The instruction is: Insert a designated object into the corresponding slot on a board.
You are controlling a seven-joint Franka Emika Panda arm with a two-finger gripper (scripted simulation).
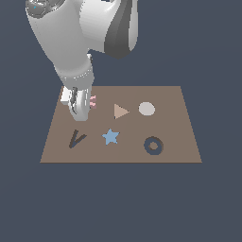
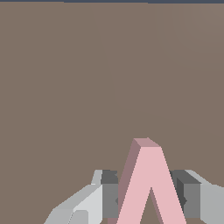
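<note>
Near the board's (image 1: 179, 118) far-left corner, the claw (image 1: 79, 109) grips the pink chevron (image 2: 148, 183) between its fingers. Next, it likely must carry it toward the near-left V-shaped slot (image 1: 76, 139) and align it.

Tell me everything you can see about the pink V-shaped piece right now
The pink chevron is a small, flat, pale-pink V with matte, plastic-looking faces and squared edges. In the wrist view its two legs spread from a blunt tip, and the tool's grey fingers stand at either side of it, apparently gripping it. In the exterior view only a sliver shows beside the tool, over the brown board near its far corner on that view's left, beyond the dark V-shaped slot.
</note>
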